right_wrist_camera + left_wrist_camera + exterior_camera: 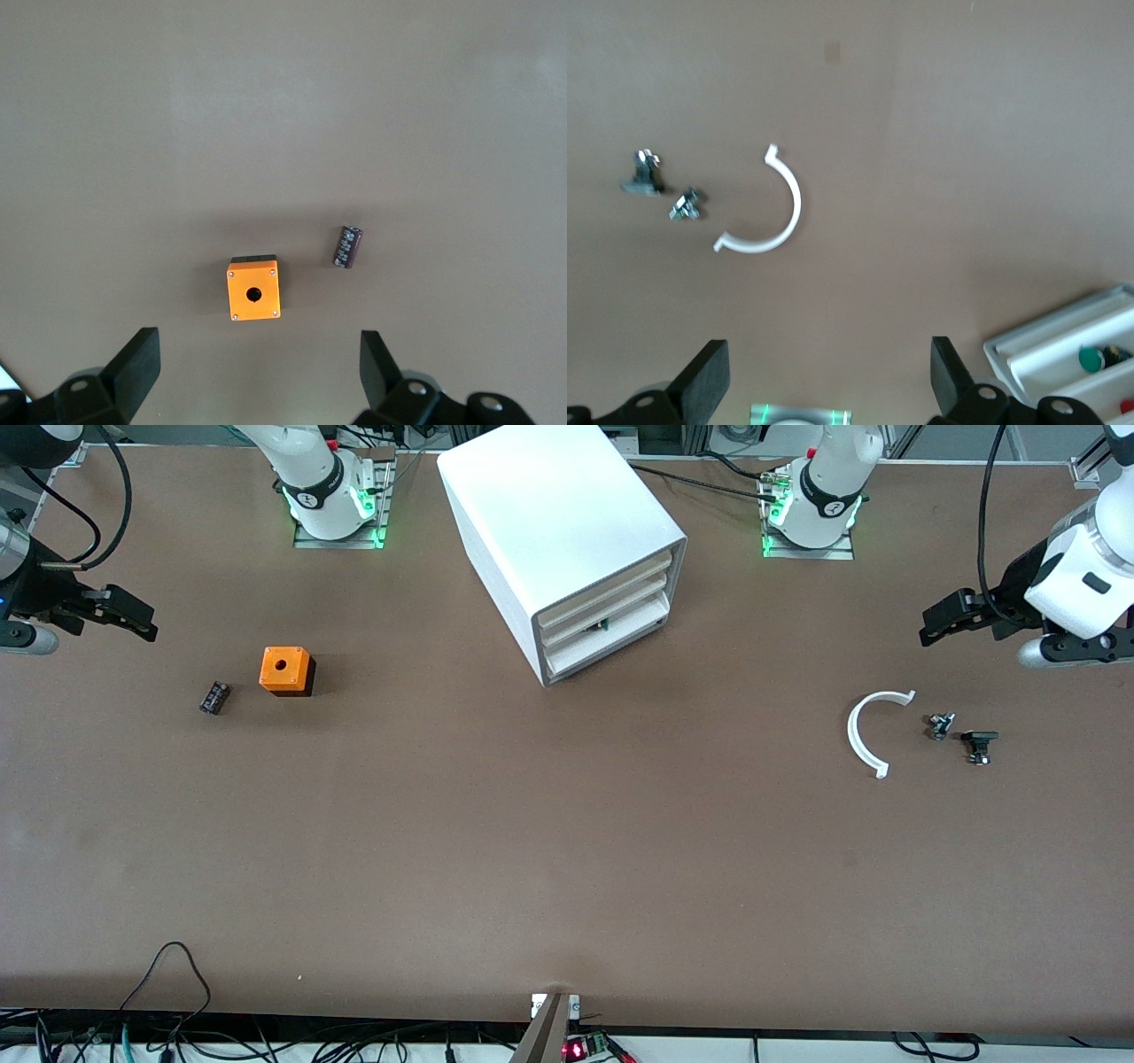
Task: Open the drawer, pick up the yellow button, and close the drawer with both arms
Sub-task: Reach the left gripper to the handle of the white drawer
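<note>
The white cabinet stands at the robots' edge of the table, between the two bases. Its uppermost drawer sits pushed in, like the two below it. The orange button is in view. My left gripper hangs open and empty over the table at the left arm's end; in the left wrist view its jaws stand wide apart. My right gripper hangs open and empty over the right arm's end, and the right wrist view shows wide jaws too.
The orange button with a hole and a small black cylinder lie below the right gripper. A white curved piece and two small black parts lie near the left gripper. A green-capped part shows in the cabinet.
</note>
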Action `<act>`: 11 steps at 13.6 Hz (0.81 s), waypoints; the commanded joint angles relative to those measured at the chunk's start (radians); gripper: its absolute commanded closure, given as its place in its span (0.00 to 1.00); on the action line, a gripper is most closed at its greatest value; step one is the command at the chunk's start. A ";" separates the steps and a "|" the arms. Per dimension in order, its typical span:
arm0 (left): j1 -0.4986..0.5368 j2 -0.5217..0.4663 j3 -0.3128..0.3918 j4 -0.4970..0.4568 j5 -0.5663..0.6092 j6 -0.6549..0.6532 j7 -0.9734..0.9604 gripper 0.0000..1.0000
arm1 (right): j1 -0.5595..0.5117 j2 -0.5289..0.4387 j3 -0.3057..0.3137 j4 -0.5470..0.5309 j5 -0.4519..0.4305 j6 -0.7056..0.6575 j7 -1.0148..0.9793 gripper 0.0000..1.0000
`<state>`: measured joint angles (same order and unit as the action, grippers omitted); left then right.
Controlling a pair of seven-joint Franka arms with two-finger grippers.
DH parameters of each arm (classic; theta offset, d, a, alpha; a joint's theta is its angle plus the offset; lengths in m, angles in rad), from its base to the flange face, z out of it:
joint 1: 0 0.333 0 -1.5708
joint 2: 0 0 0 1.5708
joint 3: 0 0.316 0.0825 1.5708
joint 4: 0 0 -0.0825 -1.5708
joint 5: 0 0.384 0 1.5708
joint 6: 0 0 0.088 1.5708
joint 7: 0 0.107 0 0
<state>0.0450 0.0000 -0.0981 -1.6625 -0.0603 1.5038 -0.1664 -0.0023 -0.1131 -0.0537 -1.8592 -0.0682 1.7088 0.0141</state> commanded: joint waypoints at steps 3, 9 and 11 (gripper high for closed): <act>-0.005 0.153 0.000 0.035 -0.108 -0.099 0.073 0.00 | 0.001 -0.005 -0.002 -0.001 0.030 -0.008 -0.023 0.00; -0.017 0.275 -0.027 -0.208 -0.617 -0.024 0.177 0.00 | 0.005 0.001 0.003 -0.001 0.092 -0.035 -0.068 0.00; -0.019 0.296 -0.115 -0.284 -0.703 0.044 0.289 0.00 | 0.005 0.001 0.003 0.000 0.125 -0.060 -0.088 0.00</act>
<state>0.0306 0.3021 -0.1508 -1.8720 -0.6871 1.4912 0.0323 0.0026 -0.1093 -0.0495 -1.8596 0.0242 1.6706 -0.0428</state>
